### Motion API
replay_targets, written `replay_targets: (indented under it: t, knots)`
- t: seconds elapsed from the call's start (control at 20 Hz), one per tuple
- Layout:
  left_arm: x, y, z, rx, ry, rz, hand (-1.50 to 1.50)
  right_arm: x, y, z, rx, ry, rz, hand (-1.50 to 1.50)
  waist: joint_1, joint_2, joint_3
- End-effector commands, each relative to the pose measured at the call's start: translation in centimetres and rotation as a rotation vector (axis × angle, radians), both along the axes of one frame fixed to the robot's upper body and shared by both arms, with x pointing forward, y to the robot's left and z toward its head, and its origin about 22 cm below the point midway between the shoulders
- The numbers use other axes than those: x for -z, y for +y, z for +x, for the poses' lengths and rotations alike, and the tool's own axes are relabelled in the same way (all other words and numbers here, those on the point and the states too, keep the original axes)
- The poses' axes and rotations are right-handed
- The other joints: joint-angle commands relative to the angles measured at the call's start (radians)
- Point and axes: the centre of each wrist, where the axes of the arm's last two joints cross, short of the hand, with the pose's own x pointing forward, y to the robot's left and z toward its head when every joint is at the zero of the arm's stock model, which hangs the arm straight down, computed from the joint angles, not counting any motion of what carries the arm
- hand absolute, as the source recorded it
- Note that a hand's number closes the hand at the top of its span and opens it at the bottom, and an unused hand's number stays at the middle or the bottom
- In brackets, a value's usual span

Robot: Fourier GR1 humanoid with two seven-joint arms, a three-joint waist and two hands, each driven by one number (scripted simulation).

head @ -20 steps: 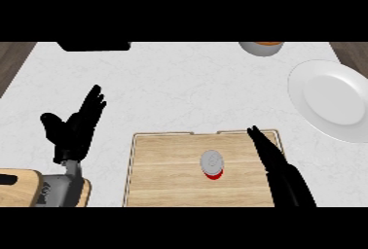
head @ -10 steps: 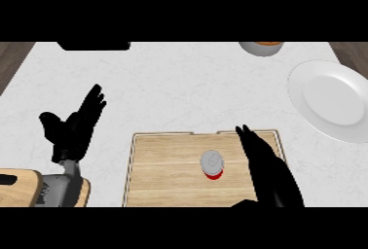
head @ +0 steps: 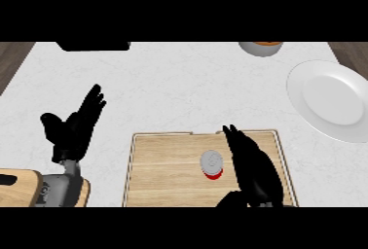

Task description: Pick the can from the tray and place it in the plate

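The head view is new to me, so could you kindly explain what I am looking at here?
The camera sits in a humanoid robot's head and looks steeply down at a white counter. The two black shapes are its hands. The left hand rests open at the left, fingers up. The right hand is open over a wooden tray, right beside a small can with a red base that stands on the tray. Nothing is held yet. A white plate, where the can should go, lies at the right. At the far edge are a dark object and a bowl.
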Motion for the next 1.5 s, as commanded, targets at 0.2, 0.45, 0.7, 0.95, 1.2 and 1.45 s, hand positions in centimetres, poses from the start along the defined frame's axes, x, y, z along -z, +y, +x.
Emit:
replay_targets:
  t: [0.2,0.45,0.7,0.95,1.2,1.45]
  knots:
    - [1.4,4.0,-1.5,-0.029,0.051,0.056,0.0,-0.3,1.9,2.1,0.026,0.042,-0.065,-1.5,0.009,0.008,-0.013]
    - [-0.4,4.0,-0.3,-0.044,0.06,0.063,0.0,2.0,0.9,2.3,0.011,0.073,-0.099,-1.5,0.003,0.008,-0.012]
    - [1.7,3.7,-0.6,-0.04,0.047,0.061,0.0,4.3,2.0,2.9,-0.05,0.14,-0.107,-1.5,0.004,0.01,-0.013]
    - [0.6,4.6,-0.2,-0.028,0.038,0.052,0.0,3.8,3.2,3.6,-0.16,0.128,-0.084,1.5,0.006,0.01,-0.013]
    - [-1.1,4.4,-0.2,-0.029,0.042,0.048,0.0,4.7,3.3,3.9,-0.14,0.094,-0.065,1.5,0.007,0.008,-0.012]
    - [1.9,4.1,-0.7,-0.044,0.066,0.048,0.0,0.7,5.0,3.5,-0.081,-0.083,-0.111,1.5,0.0,0.007,-0.013]
